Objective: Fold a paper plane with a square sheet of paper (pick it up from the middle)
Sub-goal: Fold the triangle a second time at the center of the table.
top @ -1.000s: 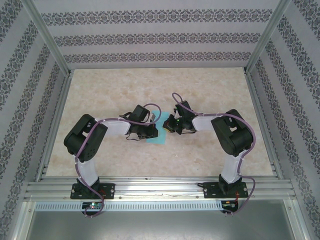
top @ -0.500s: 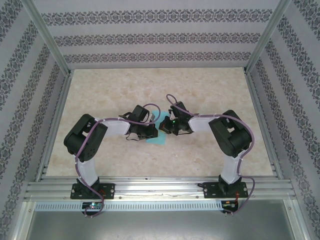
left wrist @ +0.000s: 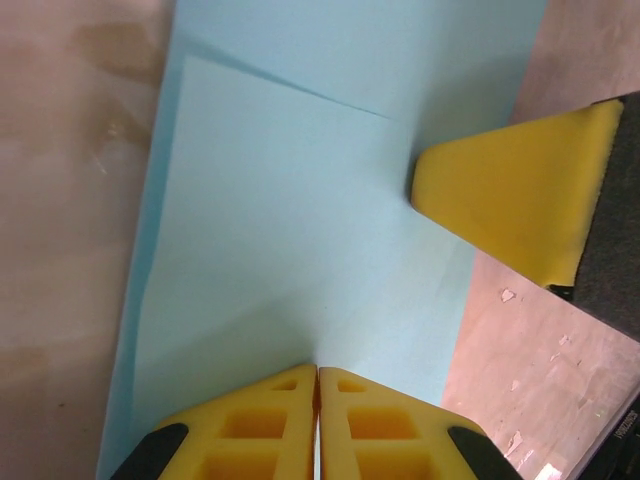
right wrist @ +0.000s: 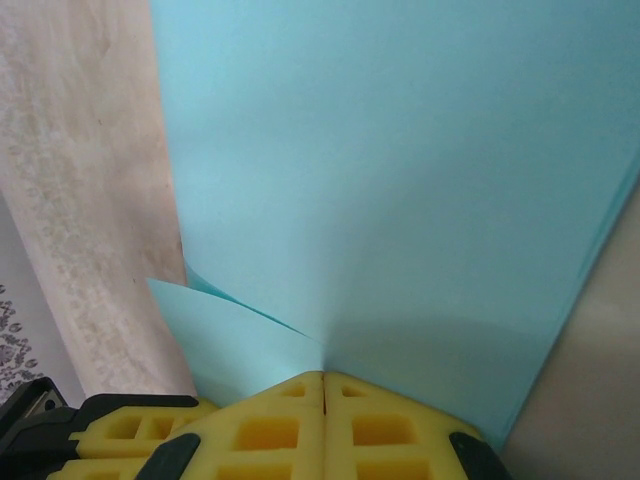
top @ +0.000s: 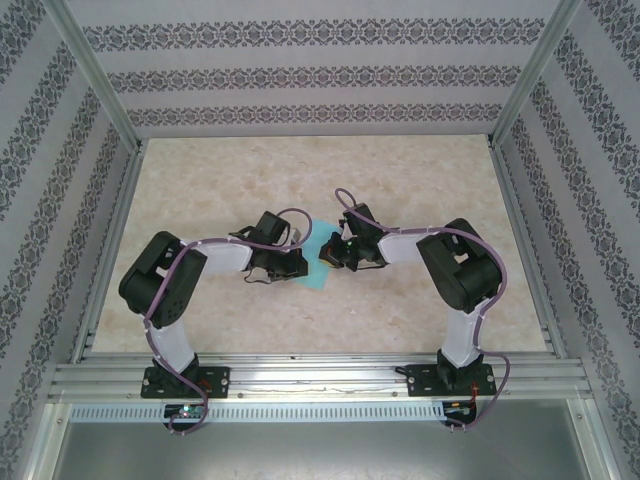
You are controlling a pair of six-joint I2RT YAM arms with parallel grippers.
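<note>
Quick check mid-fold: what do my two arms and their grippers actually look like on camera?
The left arm and right arm match: white link shells, black joint housings and black base plates, with a purple cable looping along each. The left gripper and right gripper have yellow wedge-shaped fingers with moulded rectangular pockets, set on black mounts.

A pale beige counter (top: pixel 420 170) with a marbled, faintly mottled surface fills the middle of the enclosure. The back wall (top: pixel 310 90) and both side walls (top: pixel 50 200) are white, crossed by bands of dark grey ornamental pattern. Slanting aluminium posts (top: pixel 95 75) stand at the rear corners. Aluminium rails (top: pixel 320 375) run along the near edge, with a perforated strip (top: pixel 320 410) and a plain grey metal sheet (top: pixel 320 450) below them. The light is soft and even.
</note>
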